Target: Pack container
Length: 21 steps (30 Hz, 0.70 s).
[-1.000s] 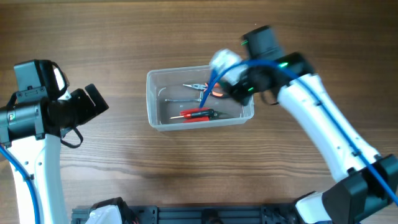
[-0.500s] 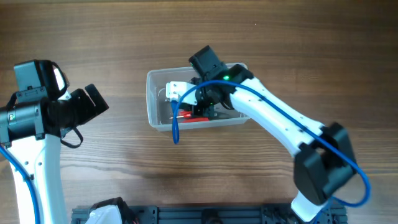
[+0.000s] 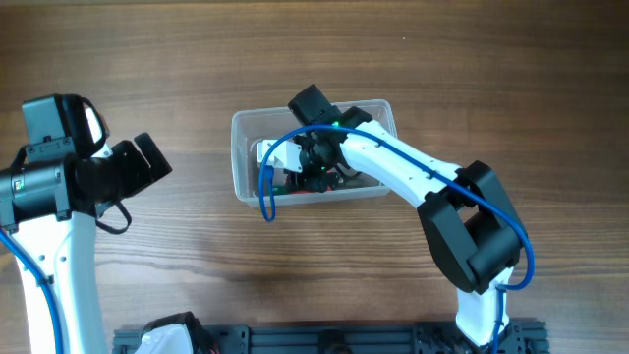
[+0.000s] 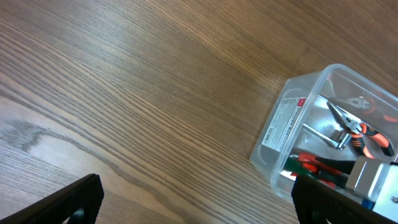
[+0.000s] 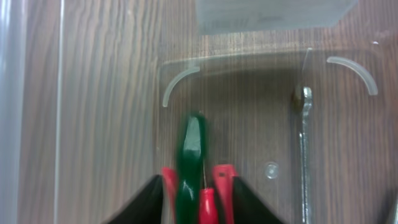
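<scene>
Probably light, stiff, slick: pinch the clear rectangular plastic container (image 3: 240,162) at its thick rim; right gripper (image 5: 198,185) sits inside it, closure unclear; left gripper (image 4: 196,186) gapes wide near it

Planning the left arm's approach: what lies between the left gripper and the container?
Nothing: overhead shows only bare wooden tabletop between the left gripper and the container.
</scene>
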Tool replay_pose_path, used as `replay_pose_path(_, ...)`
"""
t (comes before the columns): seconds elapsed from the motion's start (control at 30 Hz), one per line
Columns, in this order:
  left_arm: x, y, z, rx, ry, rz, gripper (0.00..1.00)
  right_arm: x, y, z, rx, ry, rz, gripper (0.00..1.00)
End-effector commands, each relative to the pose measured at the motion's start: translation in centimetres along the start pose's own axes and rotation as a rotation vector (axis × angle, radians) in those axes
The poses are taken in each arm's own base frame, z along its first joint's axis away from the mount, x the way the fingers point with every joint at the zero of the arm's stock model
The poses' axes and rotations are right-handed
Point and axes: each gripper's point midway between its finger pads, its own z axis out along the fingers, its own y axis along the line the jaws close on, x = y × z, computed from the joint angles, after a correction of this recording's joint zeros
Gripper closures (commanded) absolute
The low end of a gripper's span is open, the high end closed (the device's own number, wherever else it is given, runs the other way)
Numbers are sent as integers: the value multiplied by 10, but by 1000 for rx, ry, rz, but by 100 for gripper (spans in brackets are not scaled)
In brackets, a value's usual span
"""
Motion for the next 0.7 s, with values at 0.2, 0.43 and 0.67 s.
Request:
replay_pose_path(0.2,-4,-2,-3,14,-10,-13,0,-17,-11,-20,70,-26,141,40)
replay_pose_path(0.43,-10,-4,-3,22,-33,5,0,-26,-91,-153,559,-142,600,0)
replay_pose_path(0.67,-33,-30,-6,80,-148,172,0,56,-134,-303,868,-288,869,0)
